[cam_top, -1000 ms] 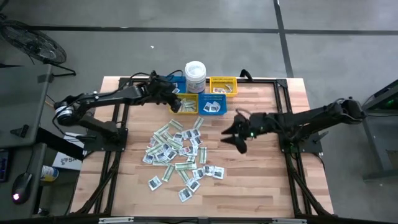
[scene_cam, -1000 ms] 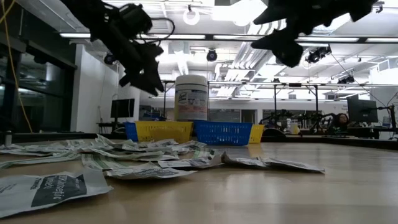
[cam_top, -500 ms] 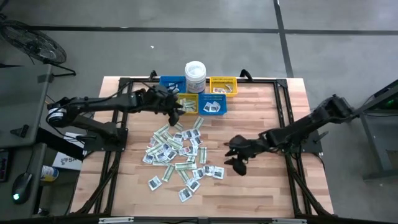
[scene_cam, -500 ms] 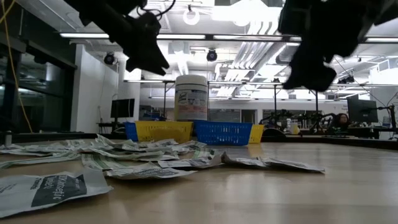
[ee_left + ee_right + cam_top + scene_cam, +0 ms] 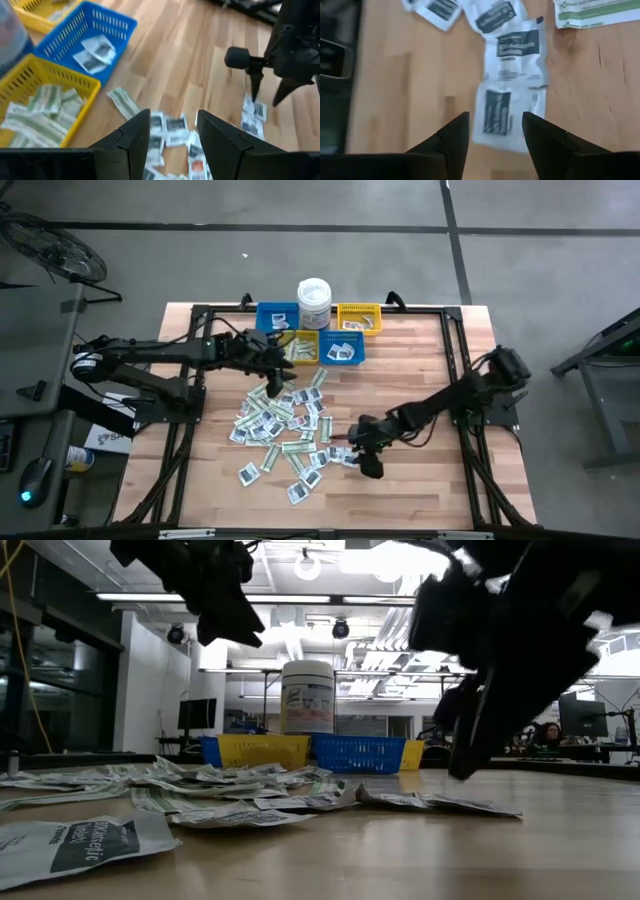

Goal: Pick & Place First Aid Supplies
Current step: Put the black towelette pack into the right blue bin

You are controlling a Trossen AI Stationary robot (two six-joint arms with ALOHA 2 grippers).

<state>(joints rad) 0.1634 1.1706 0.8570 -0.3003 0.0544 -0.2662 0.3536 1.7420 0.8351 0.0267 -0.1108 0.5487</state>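
A wooden table (image 5: 420,360) carries scattered packets (image 5: 285,430), coloured bins (image 5: 345,330) and a white tub (image 5: 313,302).

Matt paper packets (image 5: 285,426) lie on a smooth, light wooden table (image 5: 420,370) beside plastic mesh bins (image 5: 345,352).

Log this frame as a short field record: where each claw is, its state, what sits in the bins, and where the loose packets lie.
left claw: open, empty, above the pile's far edge, near the bins
right claw: open, empty, low over white square packets at the pile's right edge
loose packets: scattered mid-table
near yellow bin: green-and-white strips
near blue bin: white square packets
white tub: upright between the far bins
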